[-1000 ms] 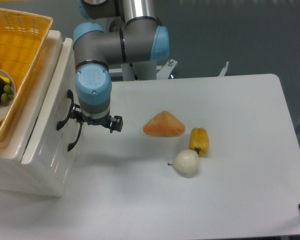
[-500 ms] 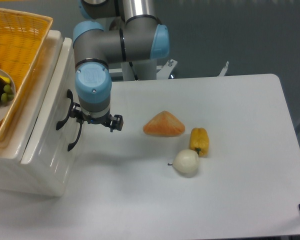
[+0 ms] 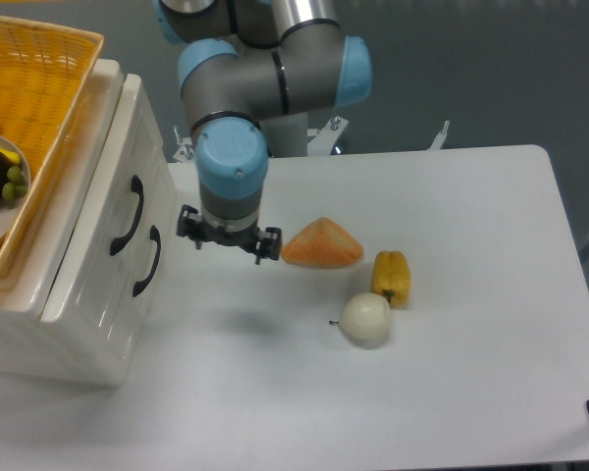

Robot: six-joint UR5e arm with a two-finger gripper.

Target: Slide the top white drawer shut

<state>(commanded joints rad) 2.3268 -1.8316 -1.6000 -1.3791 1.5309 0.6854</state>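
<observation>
The top white drawer (image 3: 142, 162) is the upper front of the cream cabinet at the left, with a black curved handle (image 3: 125, 215). Its front stands about flush with the lower drawer front (image 3: 128, 294). My gripper (image 3: 229, 240) hangs over the table to the right of the cabinet, a short gap from both handles and touching nothing. It points down under the blue-capped wrist (image 3: 231, 167). Black fingers (image 3: 268, 245) splay out on both sides, so it looks open and empty.
An orange woven basket (image 3: 49, 74) holding fruit and a plate sits on top of the cabinet. On the table to my gripper's right lie an orange wedge (image 3: 321, 244), a yellow pepper (image 3: 391, 276) and a white onion-like bulb (image 3: 364, 319). The arm base (image 3: 275, 98) stands behind.
My gripper has moved right, away from the drawer handles where it stood before, toward the orange wedge. The cabinet's drawer fronts look the same.
</observation>
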